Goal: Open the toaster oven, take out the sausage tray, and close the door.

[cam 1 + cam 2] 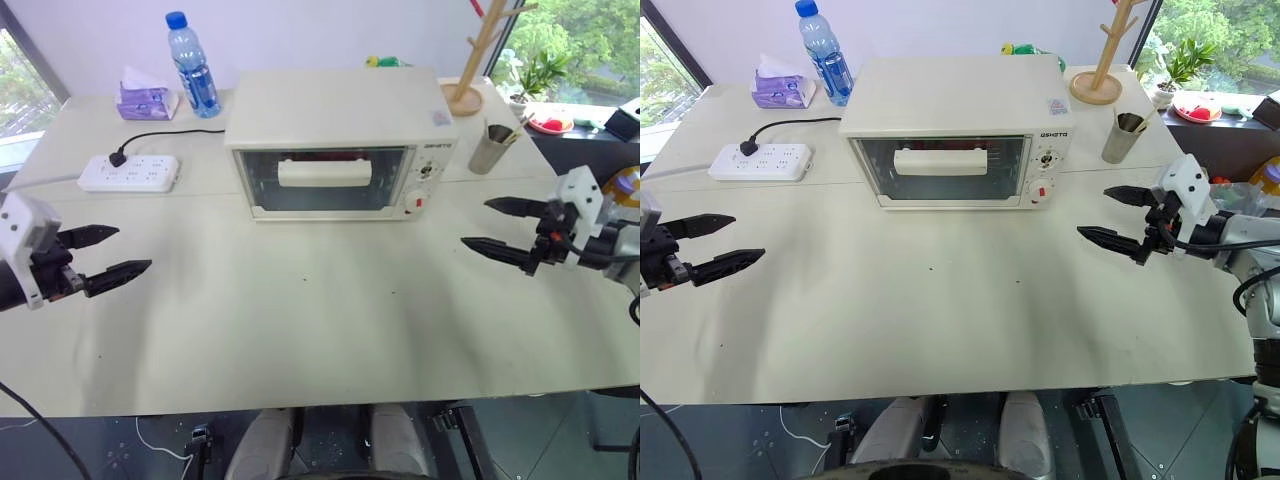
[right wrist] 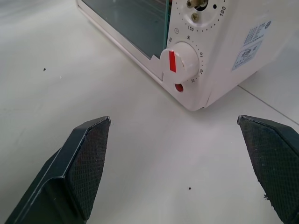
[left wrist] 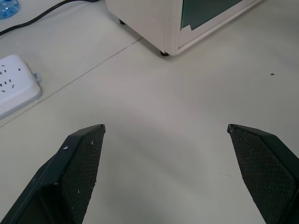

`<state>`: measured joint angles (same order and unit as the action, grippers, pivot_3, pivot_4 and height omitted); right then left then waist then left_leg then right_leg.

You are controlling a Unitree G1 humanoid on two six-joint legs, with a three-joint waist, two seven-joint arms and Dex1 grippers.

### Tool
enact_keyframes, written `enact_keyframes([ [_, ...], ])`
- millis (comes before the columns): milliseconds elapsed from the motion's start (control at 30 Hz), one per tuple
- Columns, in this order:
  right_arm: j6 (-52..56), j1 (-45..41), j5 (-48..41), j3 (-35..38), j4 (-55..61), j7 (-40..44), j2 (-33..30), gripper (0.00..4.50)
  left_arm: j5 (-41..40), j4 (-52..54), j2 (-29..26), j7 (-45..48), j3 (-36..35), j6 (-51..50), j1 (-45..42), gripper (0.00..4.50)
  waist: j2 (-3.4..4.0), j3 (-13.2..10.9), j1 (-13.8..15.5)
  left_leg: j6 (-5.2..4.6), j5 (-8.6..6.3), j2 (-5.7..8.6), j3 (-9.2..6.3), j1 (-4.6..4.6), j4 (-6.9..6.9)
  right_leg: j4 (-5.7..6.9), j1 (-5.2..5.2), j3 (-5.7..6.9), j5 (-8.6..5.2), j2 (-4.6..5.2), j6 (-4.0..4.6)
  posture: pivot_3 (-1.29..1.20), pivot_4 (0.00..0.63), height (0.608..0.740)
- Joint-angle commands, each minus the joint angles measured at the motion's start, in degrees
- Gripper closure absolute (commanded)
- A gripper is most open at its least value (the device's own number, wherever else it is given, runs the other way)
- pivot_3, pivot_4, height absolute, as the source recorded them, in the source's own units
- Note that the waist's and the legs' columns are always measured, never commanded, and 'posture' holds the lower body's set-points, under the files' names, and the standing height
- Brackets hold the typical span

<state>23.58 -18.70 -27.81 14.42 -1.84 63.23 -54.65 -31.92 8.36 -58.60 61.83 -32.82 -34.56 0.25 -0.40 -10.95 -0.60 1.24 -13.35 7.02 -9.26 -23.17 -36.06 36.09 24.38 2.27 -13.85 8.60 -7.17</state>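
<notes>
The cream-white toaster oven (image 1: 340, 140) stands at the middle back of the table, its glass door (image 1: 325, 180) shut, with the bar handle (image 1: 324, 172) across the window. The sausage tray is hidden behind the door. My left gripper (image 1: 125, 250) hovers open over the table's left side, well short of the oven. My right gripper (image 1: 478, 223) hovers open at the right, level with the oven's knob panel (image 2: 180, 63) and apart from it. Both sets of fingers are empty.
A white power strip (image 1: 128, 173) with a black cord lies left of the oven. A water bottle (image 1: 192, 65) and tissue pack (image 1: 146, 98) stand behind it. A metal cup (image 1: 490, 148) and wooden rack (image 1: 468, 80) stand at the back right.
</notes>
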Motion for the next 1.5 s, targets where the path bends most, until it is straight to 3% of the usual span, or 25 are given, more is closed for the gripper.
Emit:
enact_keyframes([
  [33, -1.17, -0.89, -0.23, 2.14, -0.03, 0.15, -0.66, 0.00, 0.09, 1.11, -1.66, 1.54, -1.27, 1.05, 0.89, 0.04, 0.00, 0.00, -0.01, 0.00, 0.00, 0.00, 0.01, 0.00, 0.00, 0.00, 0.00, -0.01, 0.00, 0.00, 0.00, 0.00, 0.150, 0.739],
  [500, 1.17, -0.35, -1.64, 2.44, 0.87, -0.03, -0.57, 0.00, -1.72, 0.10, -1.21, -0.22, -1.72, -1.72, -1.68, 0.04, -0.01, 0.00, -0.06, -0.01, 0.00, -0.02, 0.10, 0.03, -0.02, 0.02, 0.01, -0.08, 0.04, -0.01, 0.01, 0.00, 0.150, 0.739],
  [633, 4.84, -1.26, -4.31, 1.65, 5.22, 0.04, -0.24, 0.00, -6.47, 2.83, -1.18, 0.27, 0.29, -5.15, -6.09, 0.04, -0.01, 0.00, 0.04, 0.00, 0.00, -0.02, 0.09, 0.03, -0.06, 0.04, 0.01, -0.09, 0.06, -0.03, 0.02, 0.00, 0.150, 0.739],
  [833, 14.21, -3.47, -11.78, -0.31, 15.86, -2.33, 1.51, 0.00, -13.81, 6.84, -1.07, 1.84, 7.76, -10.92, -16.15, 0.04, -0.04, 0.02, 0.04, 0.00, 0.00, -0.02, 0.10, 0.03, -0.11, 0.05, 0.00, -0.14, 0.10, -0.03, -0.04, 0.00, 0.150, 0.739],
  [1000, 16.53, -7.43, -12.22, -5.23, 19.18, -6.34, 6.64, 0.00, -13.98, 4.70, -0.27, 4.75, 16.67, -11.04, -26.76, 0.04, -0.08, 0.04, -0.19, -0.01, 0.00, -0.03, 0.19, 0.06, -0.11, 0.05, 0.00, -0.20, 0.13, -0.06, -0.03, 0.00, 0.150, 0.739],
  [1233, 13.85, -14.31, -5.44, -13.55, 12.53, -10.28, 14.18, 0.00, -11.91, 0.62, 2.31, 8.19, 24.62, -9.55, -35.60, 0.04, -0.09, 0.05, -0.19, -0.01, 0.02, -0.02, 0.34, 0.13, -0.11, 0.06, 0.00, -0.38, 0.19, -0.08, -0.10, 0.00, 0.150, 0.739],
  [1500, 7.76, -21.43, 1.38, -17.62, -0.38, -10.28, 20.72, 0.00, -11.41, 0.47, 3.38, 8.60, 25.45, -9.45, -36.79, 0.04, -0.11, 0.05, -0.54, -0.01, 0.02, 0.00, 0.33, 0.13, -0.10, 0.09, 0.05, -0.42, 0.21, -0.10, -0.12, 0.00, 0.150, 0.739],
])
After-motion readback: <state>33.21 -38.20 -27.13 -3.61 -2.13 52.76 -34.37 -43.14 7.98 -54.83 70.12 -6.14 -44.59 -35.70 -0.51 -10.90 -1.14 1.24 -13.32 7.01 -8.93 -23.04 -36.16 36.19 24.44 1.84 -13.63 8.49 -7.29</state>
